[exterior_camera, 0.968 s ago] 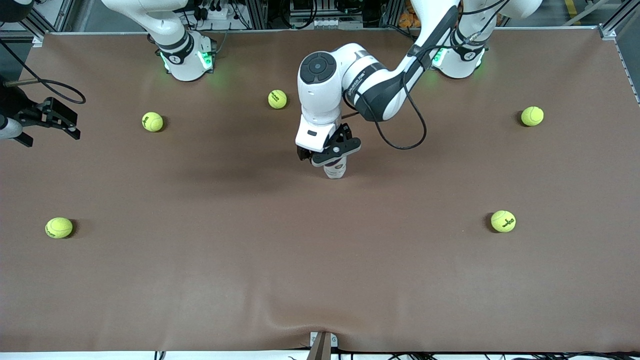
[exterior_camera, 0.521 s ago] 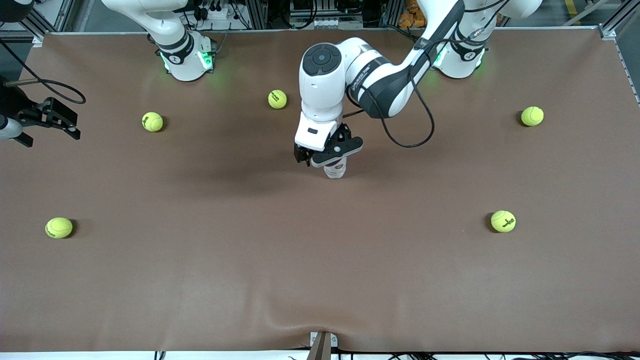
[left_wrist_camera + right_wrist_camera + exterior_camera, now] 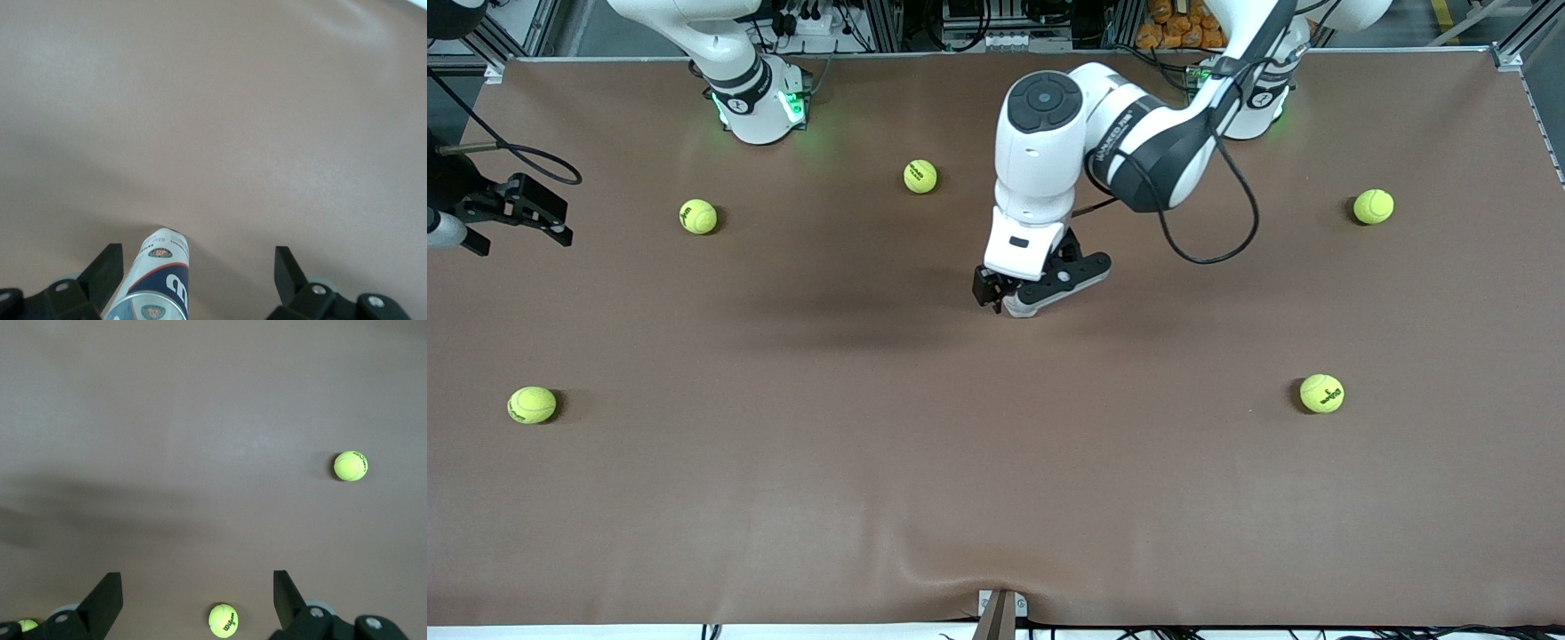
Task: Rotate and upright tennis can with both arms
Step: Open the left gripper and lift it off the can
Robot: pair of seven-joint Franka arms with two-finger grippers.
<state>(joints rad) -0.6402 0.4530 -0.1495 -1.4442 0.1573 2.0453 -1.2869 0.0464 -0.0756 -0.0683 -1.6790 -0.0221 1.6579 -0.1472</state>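
You see the tennis can (image 3: 159, 281) upright mid-surface (image 3: 996, 462), long axis vertical, beneath the left pincer (image 3: 1024, 299), fingers apart. The right pincer (image 3: 516, 213) waits at nine o'clock, apart.

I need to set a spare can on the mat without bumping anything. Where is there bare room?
The wide strip of mat nearer the front camera, between the two nearest tennis balls, is bare. The middle is crowded: the left end effector hangs over the tennis can.

The surface (image 3: 783, 498) is plain brown. The tennis can (image 3: 160, 280) shows white and navy with a white "W". The tennis balls (image 3: 532, 404) are yellow-green.
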